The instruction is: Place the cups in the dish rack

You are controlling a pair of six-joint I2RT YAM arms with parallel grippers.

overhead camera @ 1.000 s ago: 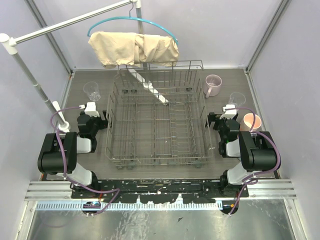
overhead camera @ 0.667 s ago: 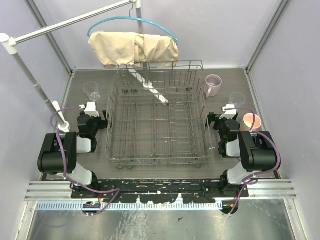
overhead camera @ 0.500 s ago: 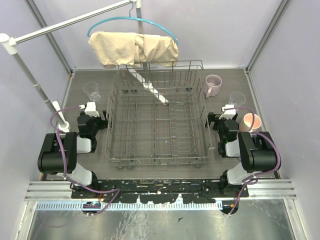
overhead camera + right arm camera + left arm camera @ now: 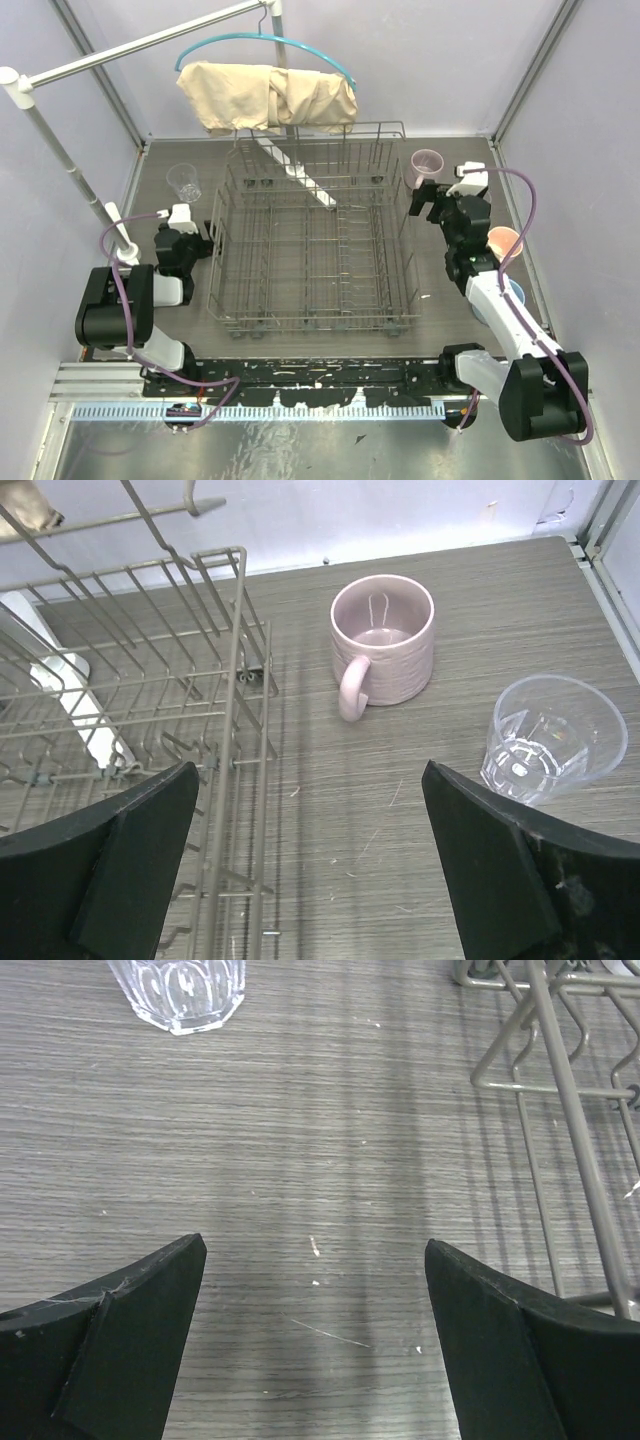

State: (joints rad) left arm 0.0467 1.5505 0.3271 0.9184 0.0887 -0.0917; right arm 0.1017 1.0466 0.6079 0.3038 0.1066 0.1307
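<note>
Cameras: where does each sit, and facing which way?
Top external: above and behind, looking down on rack; left arm, right arm show.
Left wrist: on left arm, facing table and glass; open left gripper shows.
Right wrist: on right arm, facing pink mug; open right gripper shows.
Shared: top and right wrist show pink mug.

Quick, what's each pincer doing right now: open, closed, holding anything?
Left pincer: open, holding nothing.
Right pincer: open, holding nothing, facing the pink mug.

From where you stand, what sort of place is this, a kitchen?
Probably a robot test booth, not a kitchen: a left arm and right arm bolted at the edge of a table, blank walls around, and a dish rack, pink mug and glass tumbler set out as props.
</note>
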